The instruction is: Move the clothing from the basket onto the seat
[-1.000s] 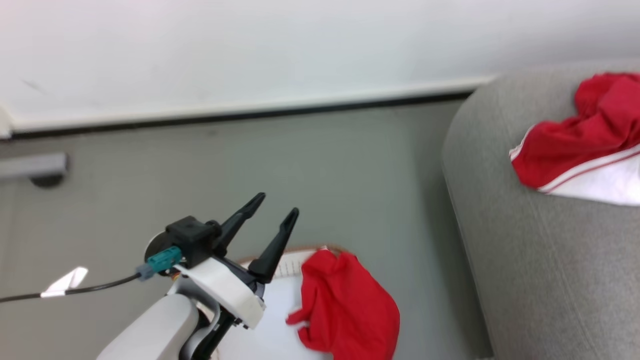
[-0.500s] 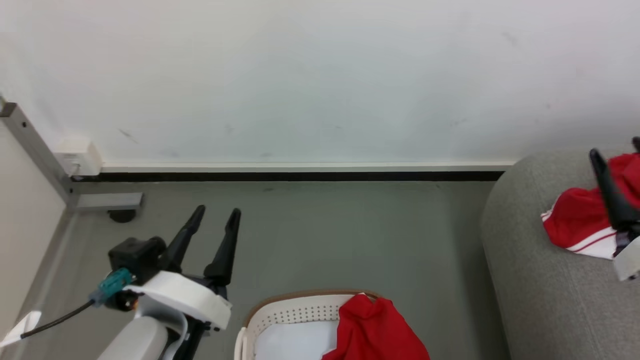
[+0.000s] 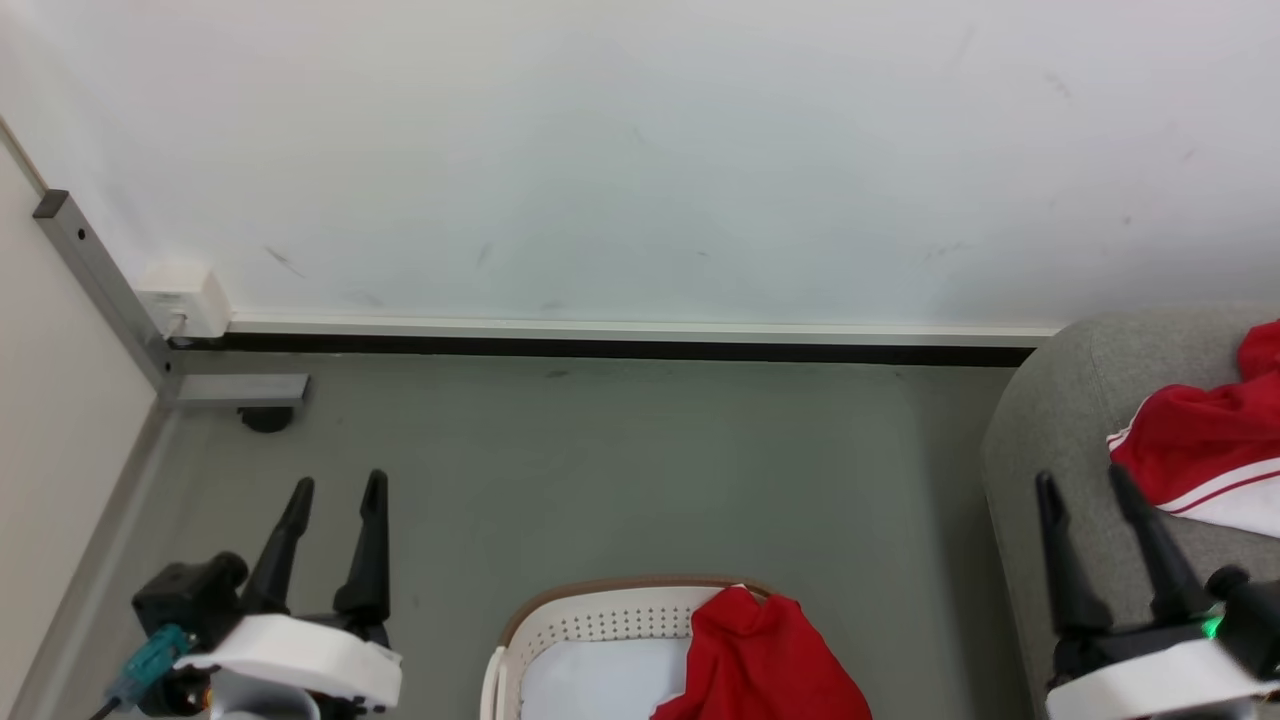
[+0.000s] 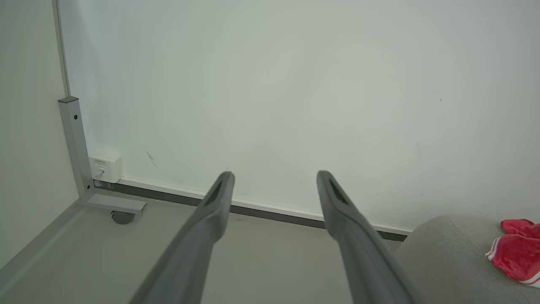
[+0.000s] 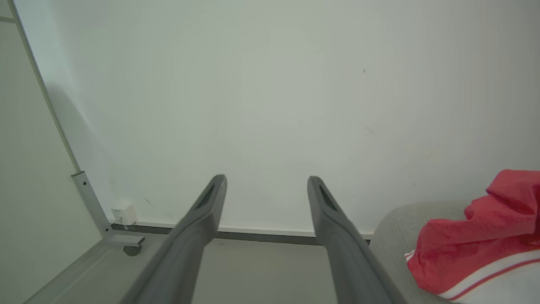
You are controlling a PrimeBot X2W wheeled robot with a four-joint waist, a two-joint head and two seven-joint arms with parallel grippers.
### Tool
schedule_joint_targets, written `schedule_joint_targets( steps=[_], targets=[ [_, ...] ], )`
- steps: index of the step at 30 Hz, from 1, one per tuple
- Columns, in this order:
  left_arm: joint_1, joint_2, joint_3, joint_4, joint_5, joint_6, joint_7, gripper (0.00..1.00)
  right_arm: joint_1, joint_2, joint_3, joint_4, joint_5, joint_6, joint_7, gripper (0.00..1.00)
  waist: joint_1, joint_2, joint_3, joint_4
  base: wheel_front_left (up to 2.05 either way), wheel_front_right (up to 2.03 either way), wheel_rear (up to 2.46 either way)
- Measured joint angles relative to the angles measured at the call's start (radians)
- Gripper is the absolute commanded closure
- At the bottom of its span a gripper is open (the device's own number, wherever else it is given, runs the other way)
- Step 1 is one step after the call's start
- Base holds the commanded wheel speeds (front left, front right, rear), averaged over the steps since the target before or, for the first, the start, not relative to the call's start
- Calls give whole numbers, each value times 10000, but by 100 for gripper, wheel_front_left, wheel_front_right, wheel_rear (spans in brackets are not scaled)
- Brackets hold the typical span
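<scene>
The left claw point(image 3: 338, 483) stands at the lower left of the head view, its two fingers spread and nothing between them. The right claw point(image 3: 1083, 478) stands at the lower right, likewise spread and empty, its fingers pointing up the frame in front of the rounded edge of the seat point(image 3: 1040, 440). Both wrist views confirm the gap between each pair of fingers, which aim at the wall point(image 4: 270, 84), not at any cloth.

Between the two claws, at the bottom centre of the frame, sits the basket point(image 3: 600, 592). One red garment point(image 3: 760, 665) is heaped over its right side and runs off the bottom edge, so its long axis cannot be told. It lies below and inward of both sets of fingertips, and closer in the frame to the right claw. The second garment point(image 3: 1195, 445) already lies on the seat at the right edge.

Judgement: the coming move requires a claw to tilt downward and toward frame centre. The right arm appears better placed.
</scene>
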Motion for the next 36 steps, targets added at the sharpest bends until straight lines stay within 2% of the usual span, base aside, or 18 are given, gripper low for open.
schedule_joint_targets(
  steps=[5, 12, 20, 36],
  targets=[
    [448, -604, 884, -35, 639, -431, 0, 0, 633, 717, 115, 182, -376, 0, -184, 0, 0, 0, 44, -103, 0, 0, 0],
    [588, -1172, 1549, 56, 1308, -878, 0, 0, 627, 1030, 176, 309, -543, 0, -240, 0, 0, 0, 49, -269, 0, 0, 0],
    [577, -1421, 1918, 165, 1741, -1127, 0, 0, 589, 1091, 176, 169, -610, 0, -242, 0, 1, 0, 92, -327, 0, 0, 0],
    [513, -1547, 1918, 228, 1864, -1210, 0, 0, 587, 1244, 232, 138, -614, 0, -244, 0, 1, 0, 215, -336, 0, 0, 0]
  ],
)
